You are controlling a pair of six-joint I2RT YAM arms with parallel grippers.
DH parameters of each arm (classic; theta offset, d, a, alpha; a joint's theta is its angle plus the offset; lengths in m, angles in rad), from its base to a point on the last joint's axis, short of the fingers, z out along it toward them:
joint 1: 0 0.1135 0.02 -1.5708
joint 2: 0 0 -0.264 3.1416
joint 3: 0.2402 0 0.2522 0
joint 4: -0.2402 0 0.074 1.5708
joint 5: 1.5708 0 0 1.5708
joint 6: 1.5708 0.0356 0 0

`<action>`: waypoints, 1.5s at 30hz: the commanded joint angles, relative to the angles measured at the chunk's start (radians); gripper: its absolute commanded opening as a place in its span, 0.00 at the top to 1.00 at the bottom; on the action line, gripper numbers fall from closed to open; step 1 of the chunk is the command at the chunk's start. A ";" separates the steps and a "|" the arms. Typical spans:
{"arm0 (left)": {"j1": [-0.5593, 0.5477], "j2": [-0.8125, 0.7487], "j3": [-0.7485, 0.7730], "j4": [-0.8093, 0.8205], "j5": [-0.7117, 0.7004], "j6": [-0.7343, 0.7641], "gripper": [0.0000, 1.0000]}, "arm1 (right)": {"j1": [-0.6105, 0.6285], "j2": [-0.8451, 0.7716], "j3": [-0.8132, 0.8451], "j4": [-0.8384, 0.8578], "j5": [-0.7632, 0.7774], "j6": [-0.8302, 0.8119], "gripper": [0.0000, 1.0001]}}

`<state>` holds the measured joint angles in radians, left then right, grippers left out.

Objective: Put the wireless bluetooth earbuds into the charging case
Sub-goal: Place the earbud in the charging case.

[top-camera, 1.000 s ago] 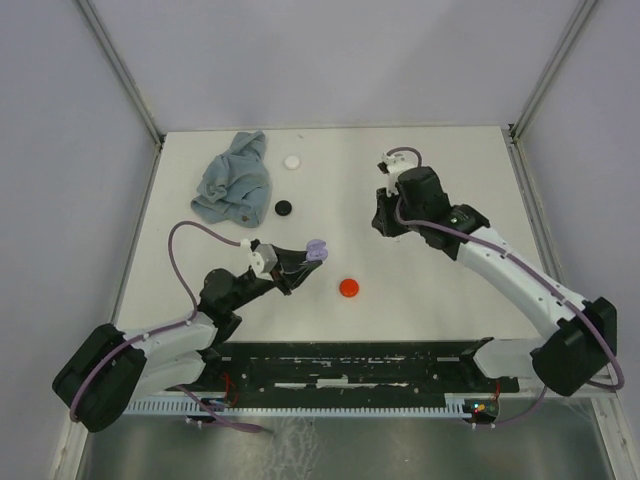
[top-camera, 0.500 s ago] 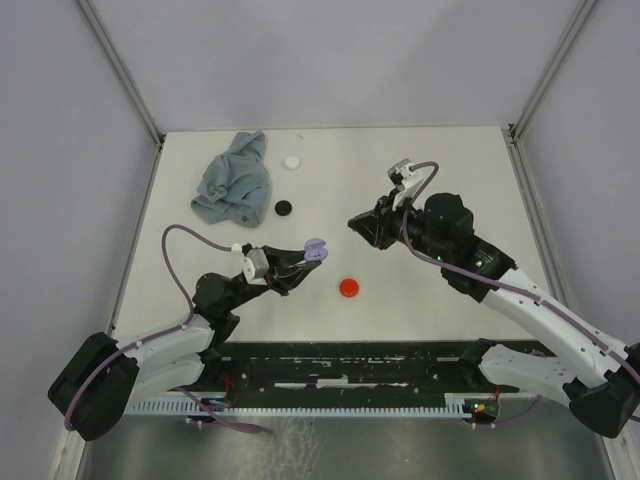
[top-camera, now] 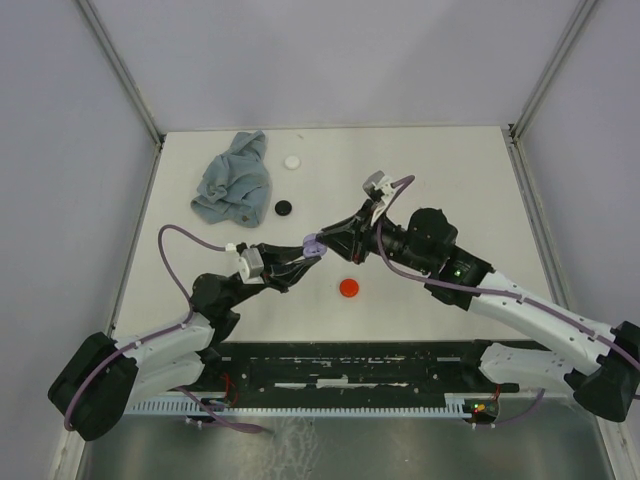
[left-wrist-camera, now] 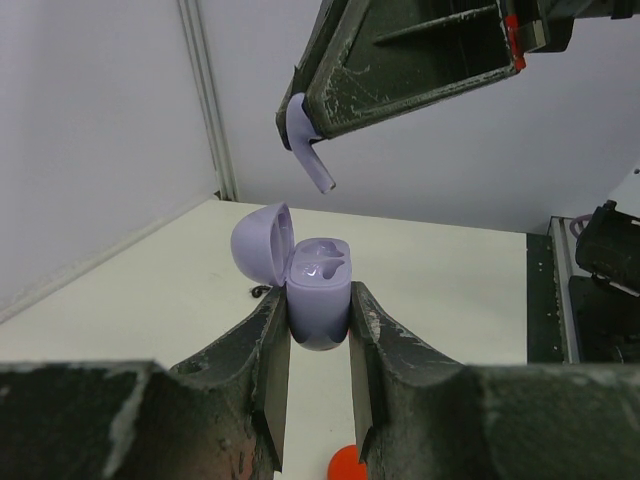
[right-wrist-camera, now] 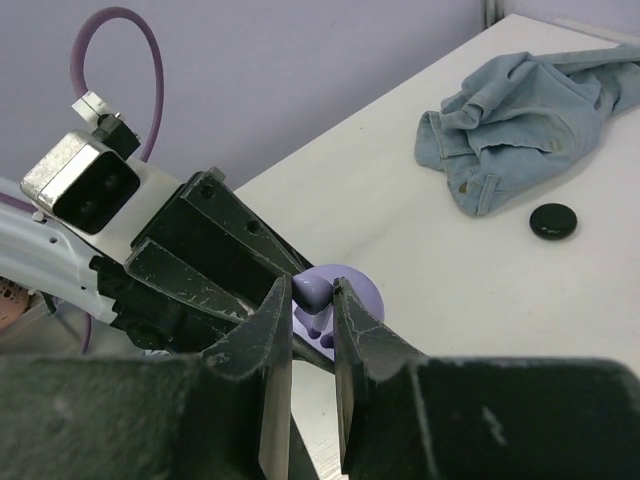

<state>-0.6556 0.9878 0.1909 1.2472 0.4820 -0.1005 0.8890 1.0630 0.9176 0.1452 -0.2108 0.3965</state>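
Note:
My left gripper is shut on the lavender charging case and holds it upright above the table, lid open. In the left wrist view the case sits between my fingertips, with two empty sockets showing. My right gripper is shut on a lavender earbud, stem pointing down, a short way above the case and slightly left of the sockets. In the right wrist view the earbud is pinched between the pads, with the case's open lid right behind it. No other earbuds show.
A crumpled blue cloth lies at the back left. A white disc and a black disc lie beside it. A red disc lies on the table under the two grippers. Grey walls enclose the table.
My right arm has swung left and up from the middle right, bringing the earbud over the case. My left gripper has kept hold of the case, shifting only slightly.

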 commanded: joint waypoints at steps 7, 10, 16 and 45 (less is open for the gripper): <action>0.004 -0.017 0.045 0.075 -0.036 -0.077 0.97 | 0.037 0.022 -0.029 0.074 0.012 -0.025 0.86; 0.004 -0.015 0.042 0.086 -0.039 -0.089 0.97 | 0.037 0.017 -0.037 0.061 0.016 -0.038 0.86; 0.003 -0.014 0.041 0.093 -0.045 -0.100 0.97 | 0.038 0.008 -0.065 0.065 0.033 -0.057 0.86; 0.004 0.016 0.047 0.077 -0.083 -0.131 0.97 | 0.038 0.013 -0.069 0.023 -0.017 -0.155 0.55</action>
<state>-0.6556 1.0016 0.1993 1.2579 0.4171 -0.1867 0.9211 1.0920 0.8501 0.1848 -0.2401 0.2573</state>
